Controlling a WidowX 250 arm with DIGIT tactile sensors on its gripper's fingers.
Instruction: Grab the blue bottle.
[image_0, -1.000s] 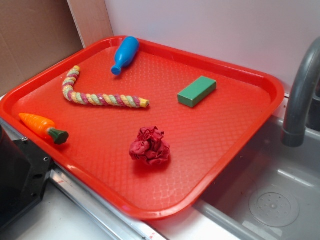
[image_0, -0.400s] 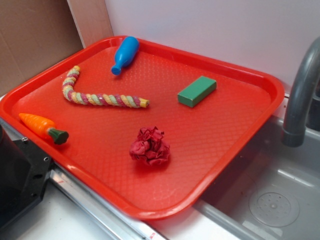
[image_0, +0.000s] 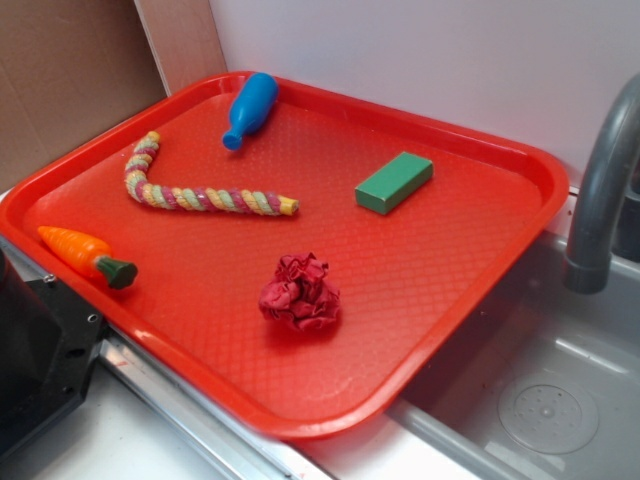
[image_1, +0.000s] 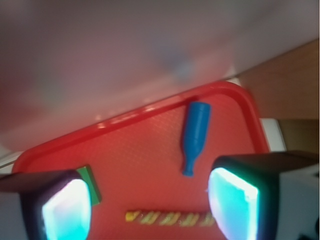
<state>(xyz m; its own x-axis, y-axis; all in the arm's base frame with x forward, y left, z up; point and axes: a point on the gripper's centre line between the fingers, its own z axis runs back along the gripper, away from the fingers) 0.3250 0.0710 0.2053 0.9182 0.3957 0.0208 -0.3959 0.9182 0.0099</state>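
Note:
The blue bottle (image_0: 249, 109) lies on its side at the far left corner of the red tray (image_0: 520, 160), mouth pointing toward the tray's middle. In the wrist view the blue bottle (image_1: 195, 135) lies ahead, up and to the right of centre, near the tray's far rim (image_1: 150, 107). My gripper (image_1: 150, 207) is open, its two glowing pads (image_1: 67, 212) wide apart with nothing between them, well short of the bottle. The exterior view does not show the gripper's fingers; only a black part of the robot (image_0: 35, 350) shows at lower left.
On the tray lie a twisted multicoloured rope (image_0: 195, 190), a green block (image_0: 394, 182), an orange toy carrot (image_0: 85, 255) and a crumpled red cloth (image_0: 299, 292). A grey faucet (image_0: 600, 190) and sink (image_0: 540, 400) stand right. A white wall runs behind.

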